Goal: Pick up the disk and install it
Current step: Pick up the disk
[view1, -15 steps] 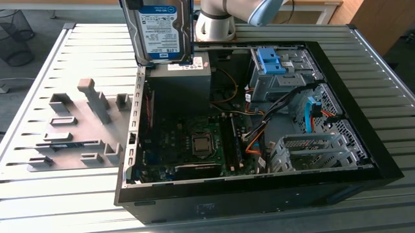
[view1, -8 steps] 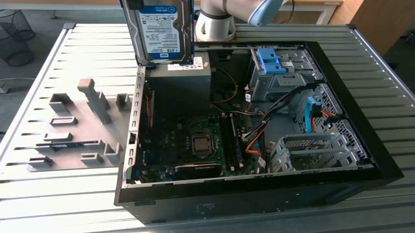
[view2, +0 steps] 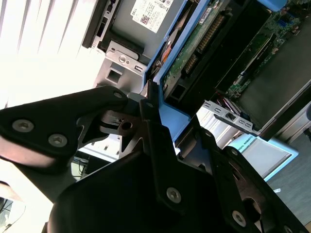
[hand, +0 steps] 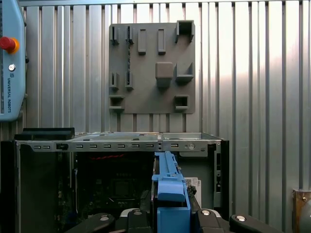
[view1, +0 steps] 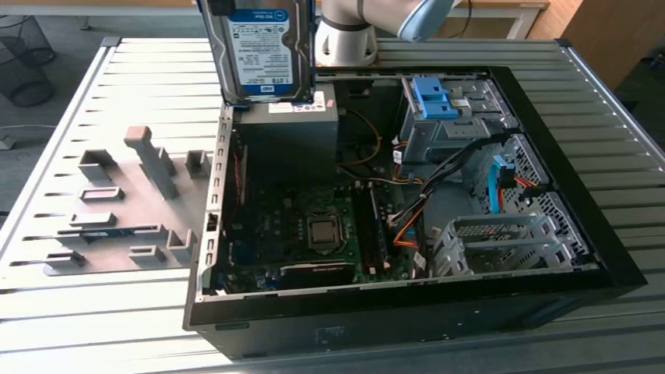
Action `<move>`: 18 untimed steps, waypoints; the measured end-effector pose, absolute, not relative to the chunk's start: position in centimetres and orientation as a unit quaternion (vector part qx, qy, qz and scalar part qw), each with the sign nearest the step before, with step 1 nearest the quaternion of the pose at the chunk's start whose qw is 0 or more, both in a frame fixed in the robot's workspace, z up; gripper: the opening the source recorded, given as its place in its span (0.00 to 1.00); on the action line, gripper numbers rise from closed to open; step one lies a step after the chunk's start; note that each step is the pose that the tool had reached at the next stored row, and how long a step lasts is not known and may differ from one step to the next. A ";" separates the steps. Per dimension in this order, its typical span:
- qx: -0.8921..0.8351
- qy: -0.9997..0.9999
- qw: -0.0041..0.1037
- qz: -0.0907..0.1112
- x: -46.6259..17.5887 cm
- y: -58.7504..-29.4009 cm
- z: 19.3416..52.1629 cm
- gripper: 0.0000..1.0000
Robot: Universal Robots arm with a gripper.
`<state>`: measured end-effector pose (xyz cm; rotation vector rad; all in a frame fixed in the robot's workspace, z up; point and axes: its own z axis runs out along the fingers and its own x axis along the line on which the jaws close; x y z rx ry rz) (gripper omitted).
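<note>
The disk [view1: 265, 51], a silver drive with a white-and-blue label and blue carrier rails, hangs upright in the air at the top of the exterior view. It is above the rear corner of the open computer case [view1: 582, 257], over the grey box with a white sticker [view1: 291, 128]. In both wrist views my gripper [hand: 170, 216] [view2: 153, 119] is shut on the disk's blue rail [hand: 170, 187] [view2: 175, 121]. The drive's green circuit board [view2: 194, 43] faces the second wrist view.
Inside the case a blue plastic bracket [view1: 437, 97] sits in the upper drive bay, and a bare metal drive cage [view1: 499, 241] stands at the exterior view's right. A grey fixture plate [view1: 124, 202] [hand: 153, 68] lies on the slatted table beside the case. The arm's base [view1: 348, 39] stands behind.
</note>
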<state>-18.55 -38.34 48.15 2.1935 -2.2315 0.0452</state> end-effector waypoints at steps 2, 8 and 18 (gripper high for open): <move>0.701 -0.713 0.006 0.014 -18.5 -38.3 48.2 0.36; 0.701 -0.713 0.006 0.014 -18.5 -38.3 48.2 0.36; 0.701 -0.713 0.006 0.014 -17.0 -38.3 48.2 0.36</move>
